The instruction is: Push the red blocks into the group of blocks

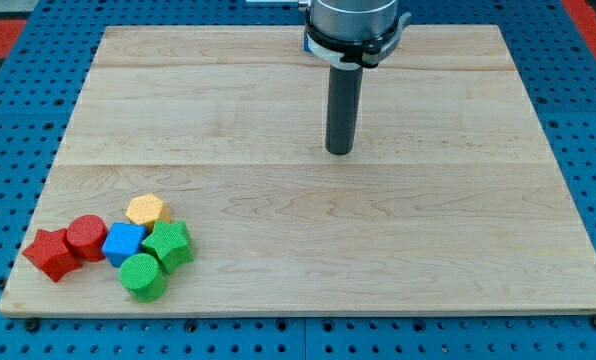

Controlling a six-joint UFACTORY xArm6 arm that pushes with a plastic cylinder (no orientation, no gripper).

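You have the wooden desk (308, 250) nearly bare, with most blocks bunched near its bottom-left corner in the view. There is no pincer on this arm, so there is nothing to report as apart or together; the rod ends in my tip (339, 152), which stands well apart from the blue cube (124, 243), up and to the view's right of it. Take that blue cube as your landmark: the red cylinder (86, 237) touches its left side, and the red star-shaped block (50, 254) sits left of that, touching the cylinder. The green star-shaped block (168, 244) lies just right of the cube, the green cylinder (143, 277) below it, the yellow hexagonal block (148, 210) above. The reds look already joined; if you tighten them, come round to the star's left side and push gently rightward towards the cube.
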